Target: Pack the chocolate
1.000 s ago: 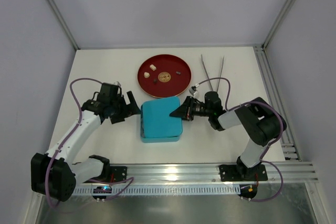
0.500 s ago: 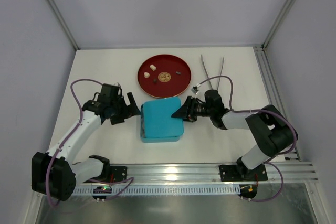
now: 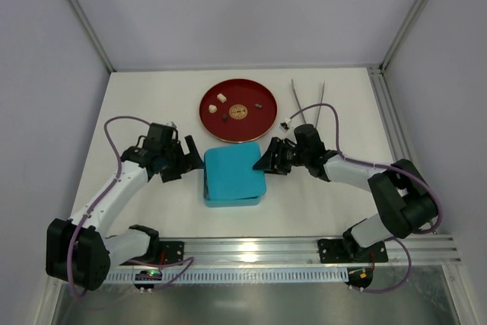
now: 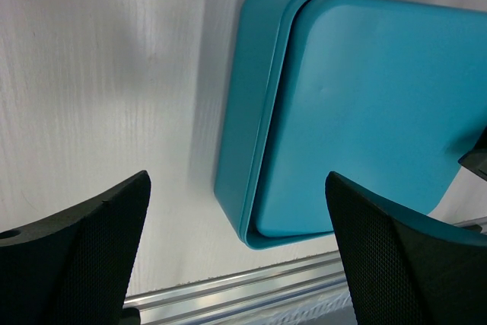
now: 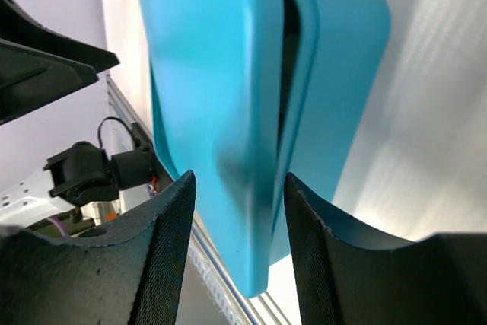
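Several tiny chocolate pieces point(image 3: 221, 97), cream-white, tan and dark brown, lie on a red plate point(image 3: 262, 119) behind a teal box point(image 3: 228, 197). The box's lid point(image 3: 232, 169) sits on it slightly askew. In the right wrist view the lid point(image 5: 205, 74) stands a little off the base point(image 5: 342, 74), with a dark gap between them. My right gripper point(image 3: 263, 164) is open and straddles the lid's right edge point(image 5: 239, 180). My left gripper point(image 3: 194, 159) is open and empty, just left of the box, whose corner point(image 4: 236, 135) shows between its wide-spread fingers point(image 4: 91, 249).
Metal tweezers point(image 3: 308, 104) lie right of the plate. An aluminium rail point(image 3: 251, 247) runs along the near table edge. Grey walls enclose the back and sides.
My right arm's elbow has swung out to the right and the wrist has shifted slightly, with the gripper staying at the box's right edge. The left arm has barely moved.
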You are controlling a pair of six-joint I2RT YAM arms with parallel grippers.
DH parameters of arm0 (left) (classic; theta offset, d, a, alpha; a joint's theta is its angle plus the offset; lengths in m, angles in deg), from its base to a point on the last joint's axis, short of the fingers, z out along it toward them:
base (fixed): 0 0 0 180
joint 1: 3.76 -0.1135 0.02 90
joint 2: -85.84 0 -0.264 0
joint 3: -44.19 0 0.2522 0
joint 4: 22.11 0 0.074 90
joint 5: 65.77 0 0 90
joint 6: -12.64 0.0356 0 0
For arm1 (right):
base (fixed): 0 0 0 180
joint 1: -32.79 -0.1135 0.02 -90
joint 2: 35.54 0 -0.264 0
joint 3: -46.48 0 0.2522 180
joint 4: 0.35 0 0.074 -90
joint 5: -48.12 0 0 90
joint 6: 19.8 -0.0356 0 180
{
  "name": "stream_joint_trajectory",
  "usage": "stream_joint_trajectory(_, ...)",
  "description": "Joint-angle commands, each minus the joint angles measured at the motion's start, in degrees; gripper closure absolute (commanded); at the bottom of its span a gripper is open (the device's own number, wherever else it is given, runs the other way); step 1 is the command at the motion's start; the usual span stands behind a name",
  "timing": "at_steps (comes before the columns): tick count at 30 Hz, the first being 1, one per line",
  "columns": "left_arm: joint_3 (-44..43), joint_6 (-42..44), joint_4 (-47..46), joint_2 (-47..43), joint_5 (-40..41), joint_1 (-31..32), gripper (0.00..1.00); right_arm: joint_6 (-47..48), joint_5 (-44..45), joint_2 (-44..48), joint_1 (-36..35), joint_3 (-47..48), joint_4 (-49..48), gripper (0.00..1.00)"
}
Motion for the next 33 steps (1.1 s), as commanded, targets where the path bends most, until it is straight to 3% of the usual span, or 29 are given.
stream_joint_trajectory(1,0.78,-0.79,-2.86,0.16,-0.21,0.14,0.06,3.9,3.5,1.76,-0.08,2.44,5.85,0.48)
stream_joint_trajectory(20,3.85,-2.54,-7.34,0.16,-2.49,0.5,0.06,5.83,7.01,3.16,-1.22,5.87,10.51,0.47)
stream_joint_trajectory(33,4.21,-2.9,-8.84,2.09,-2.41,0.67,0.06,8.21,9.65,-0.62,-3.68,10.7,14.73,0.48)
